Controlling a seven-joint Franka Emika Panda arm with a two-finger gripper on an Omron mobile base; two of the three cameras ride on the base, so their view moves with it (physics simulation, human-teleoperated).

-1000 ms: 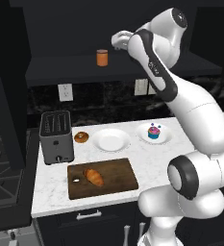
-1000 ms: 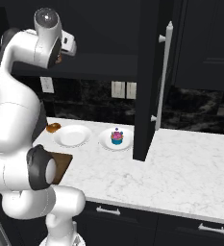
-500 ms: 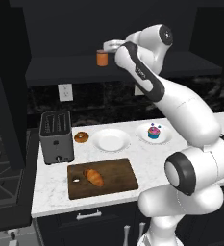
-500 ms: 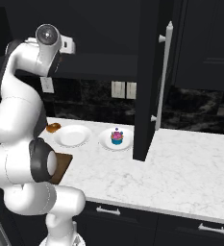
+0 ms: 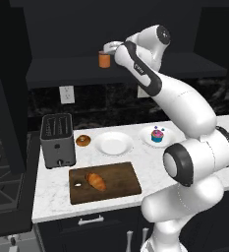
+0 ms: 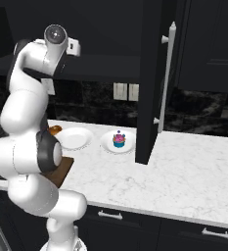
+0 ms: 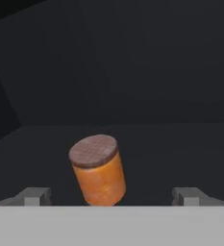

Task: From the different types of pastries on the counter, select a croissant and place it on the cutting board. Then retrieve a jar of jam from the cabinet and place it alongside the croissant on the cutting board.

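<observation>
You see the gripper (image 7: 111,196) wide open at the jar (image 7: 98,169) on the cabinet shelf (image 5: 67,71), holding nothing; croissant (image 5: 95,180) lies on the board (image 5: 121,179).

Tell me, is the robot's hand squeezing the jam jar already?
No, the hand is wide open, with the orange jar standing loose ahead of its fingers on the dark shelf.

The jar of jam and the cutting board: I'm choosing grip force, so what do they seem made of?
The jar of jam looks like glossy glass or plastic, smooth orange, with a matte, cross-hatched pinkish-brown lid; the rendering leaves it open. The cutting board looks like dark wood with a dull finish and faint grain.
</observation>
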